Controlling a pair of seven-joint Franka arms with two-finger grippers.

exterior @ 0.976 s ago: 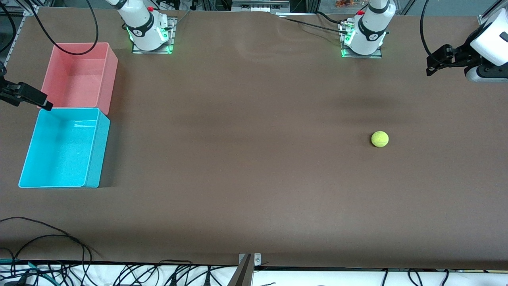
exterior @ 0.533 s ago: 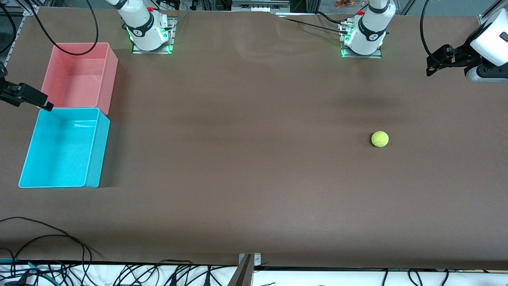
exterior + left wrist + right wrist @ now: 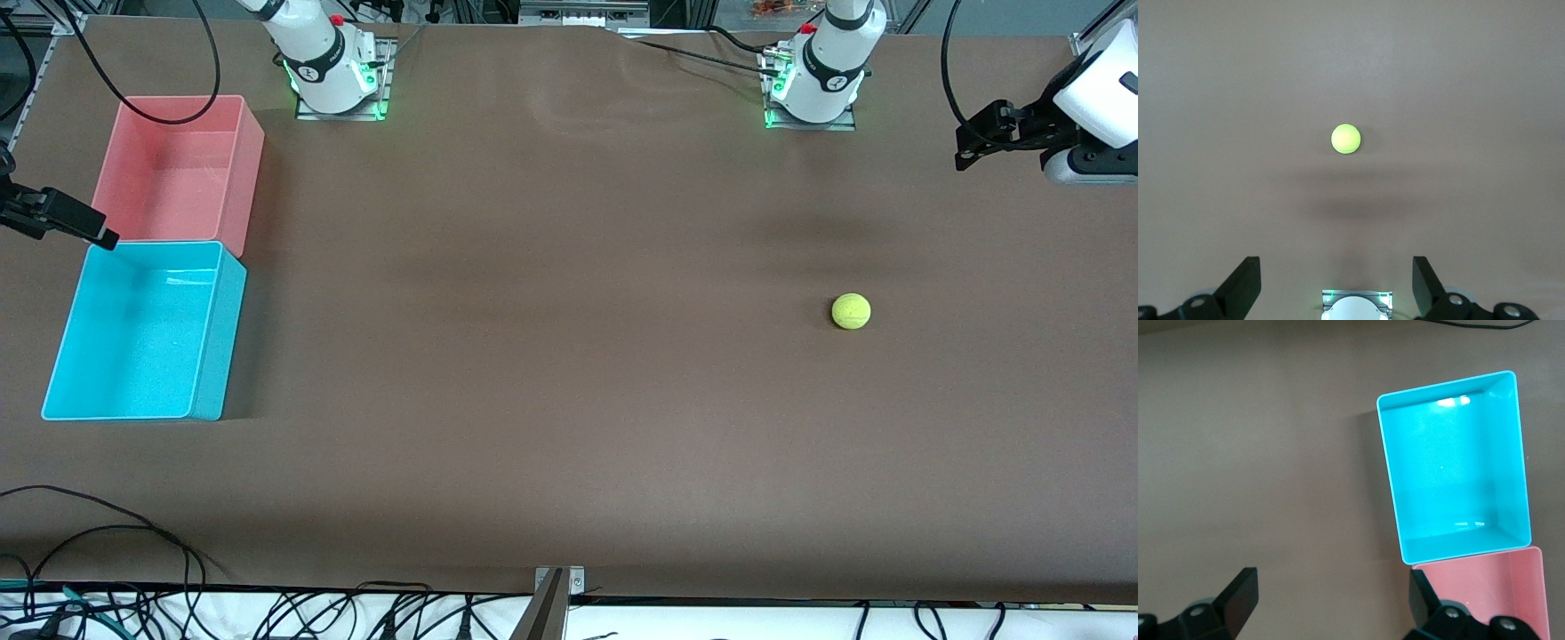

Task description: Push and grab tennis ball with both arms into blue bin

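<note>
We compared this moment with the two front views before it and found almost nothing altered. The wide brown desk (image 3: 569, 427) carried the same layout. The bright cyan-blue rectangular plastic tub (image 3: 216, 333) sat at the right arm's end of the desk, empty, with the same-sized pink plastic tub (image 3: 251, 169) touching it and lying farther from the front camera.

The left arm's black two-finger claw (image 3: 965, 149) hung in the air at the left arm's end of the desk; over the last second it had drifted only slightly. Its fingers (image 3: 1245, 285) stood spread wide, holding nothing, in the left wrist view. The right arm's black claw (image 3: 93, 229) hovered over the rim where the two tubs meet, just as it had, also released and empty, with its fingers (image 3: 1239, 593) apart in the right wrist view.

The small fuzzy yellow-green tennis ball (image 3: 851, 311) lay on bare desk toward the left arm's end, well apart from the blue tub and from both claws, and had not rolled at all.

We judged from this that the task had barely begun: no push had yet touched the ball, and the left arm, being the closer one, seemed the likely one to start it.
</note>
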